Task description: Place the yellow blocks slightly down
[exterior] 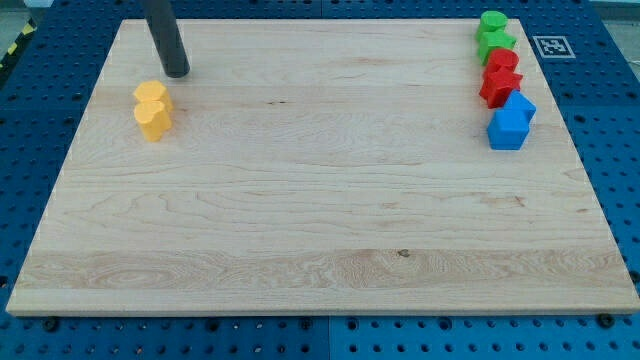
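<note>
Slanting down from the view's top edge, a smooth dark rod of round section ends at my tip (177,73), which rests on the surface (320,220) near its upper left corner. No fingers belong to this arm; the rod simply ends in a blunt, matte end, so nothing spreads or pinches.

The surface is a pale wooden board with fine grain running left to right, a few darker streaks and a small knot low and right of centre. It lies on a blue perforated base (610,200) dotted with regular holes.

Just below my tip and a little to the view's left sit the two yellow blocks, touching each other. The upper yellow block (152,97) shows a flat hexagonal top; the lower yellow block (153,121) has a less clear outline, with a rounded, lobed top. My tip stands close to the upper one, but a thin strip of bare wood shows between them.

Along the right edge, well apart from the yellow pair, six blocks stand in a tight column: two green blocks (494,35) at the top, two red blocks (500,78) beneath them, the lower one star-like, and two blue blocks (511,121) at the bottom. All look like solid, matte plastic.

A black-and-white square marker (552,46) lies on the base beside the green blocks.
</note>
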Controlling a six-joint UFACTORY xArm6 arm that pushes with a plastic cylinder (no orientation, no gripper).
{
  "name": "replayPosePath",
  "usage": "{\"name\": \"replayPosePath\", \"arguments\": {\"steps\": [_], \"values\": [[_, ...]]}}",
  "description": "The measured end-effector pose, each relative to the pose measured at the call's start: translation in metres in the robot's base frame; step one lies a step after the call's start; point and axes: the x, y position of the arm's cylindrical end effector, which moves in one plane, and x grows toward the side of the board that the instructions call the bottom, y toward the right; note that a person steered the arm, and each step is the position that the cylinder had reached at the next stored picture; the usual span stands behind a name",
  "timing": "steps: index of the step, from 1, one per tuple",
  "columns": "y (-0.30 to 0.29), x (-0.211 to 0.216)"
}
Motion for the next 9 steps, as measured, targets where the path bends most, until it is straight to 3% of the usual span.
{"name": "replayPosePath", "arguments": {"steps": [3,5,6,9], "values": [[0.0,0.039],[0.008,0.019],[0.04,0.013],[0.054,0.014]]}}
